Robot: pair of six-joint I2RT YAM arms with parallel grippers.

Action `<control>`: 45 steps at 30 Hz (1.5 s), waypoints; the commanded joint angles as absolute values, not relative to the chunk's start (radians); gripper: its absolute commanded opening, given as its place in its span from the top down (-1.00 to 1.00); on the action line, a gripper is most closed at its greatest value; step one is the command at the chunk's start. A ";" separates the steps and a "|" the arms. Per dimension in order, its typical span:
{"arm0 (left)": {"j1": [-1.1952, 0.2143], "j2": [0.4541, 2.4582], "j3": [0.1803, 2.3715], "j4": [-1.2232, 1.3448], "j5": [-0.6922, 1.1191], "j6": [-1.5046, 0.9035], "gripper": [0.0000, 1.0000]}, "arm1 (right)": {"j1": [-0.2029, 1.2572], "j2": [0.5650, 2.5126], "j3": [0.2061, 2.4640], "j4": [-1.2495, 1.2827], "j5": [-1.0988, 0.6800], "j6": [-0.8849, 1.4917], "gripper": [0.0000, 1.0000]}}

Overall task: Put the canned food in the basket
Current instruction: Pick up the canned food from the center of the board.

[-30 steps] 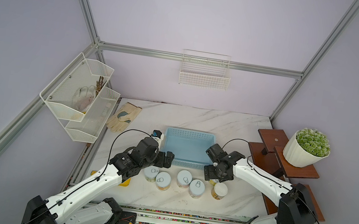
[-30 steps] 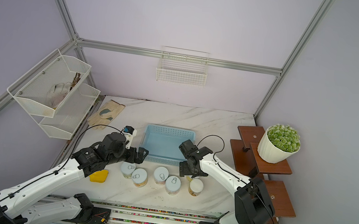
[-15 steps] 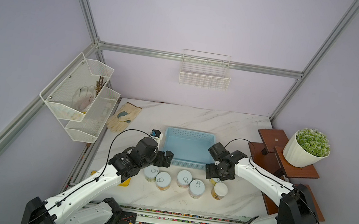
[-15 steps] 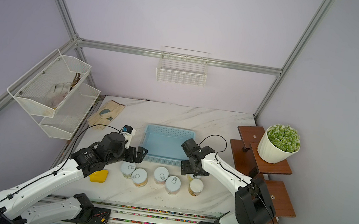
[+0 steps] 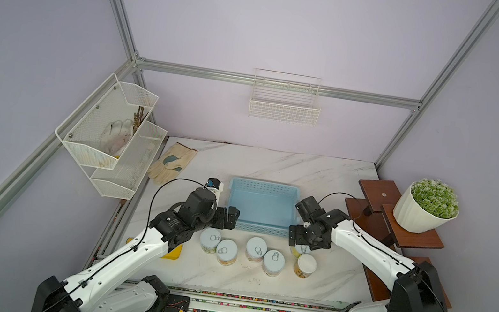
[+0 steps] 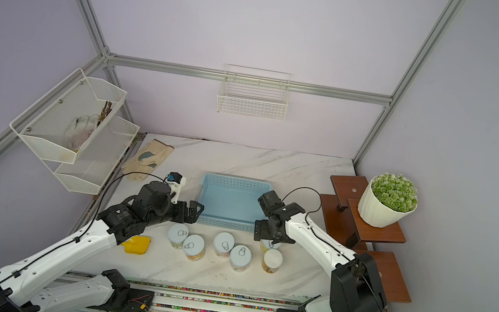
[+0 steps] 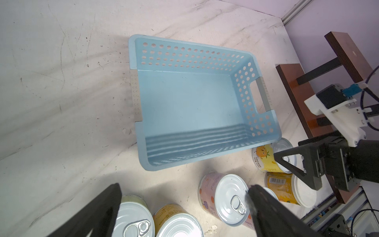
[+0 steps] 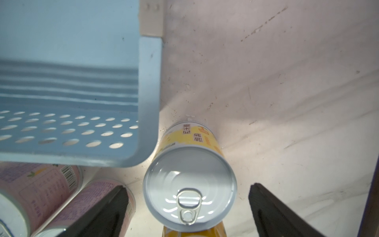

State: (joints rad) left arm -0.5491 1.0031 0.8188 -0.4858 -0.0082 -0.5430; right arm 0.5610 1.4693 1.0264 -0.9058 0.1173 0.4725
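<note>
Six tins (image 5: 256,248) stand on the table (image 5: 273,164) just in front of the empty basket (image 5: 264,185), none in yet. The right pincer (image 8: 188,187) gapes wide, holding nothing, straddling the yellow tin (image 8: 190,164) at the basket's corner: sink lower, centre, squeeze its sides, lift clear of the rim. The left pincer (image 7: 183,187) hangs wide open, empty.

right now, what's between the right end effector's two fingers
A yellow-labelled can, upright with its pull ring on top, beside a corner of the basket. The right wrist view shows it between the fingers of the open right end effector, a gap each side.
</note>
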 commanded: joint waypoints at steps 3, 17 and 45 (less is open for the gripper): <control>-0.538 1.009 0.810 -0.454 0.027 -0.550 -1.00 | 0.557 1.503 1.004 -0.888 0.112 0.462 -0.93; -0.551 0.949 0.754 -0.215 0.456 -0.462 -1.00 | 0.540 1.529 0.999 -0.873 0.091 0.462 -0.84; -0.551 0.863 0.721 -0.110 0.363 -0.491 -1.00 | 0.534 1.340 1.090 -1.061 0.205 0.497 -0.39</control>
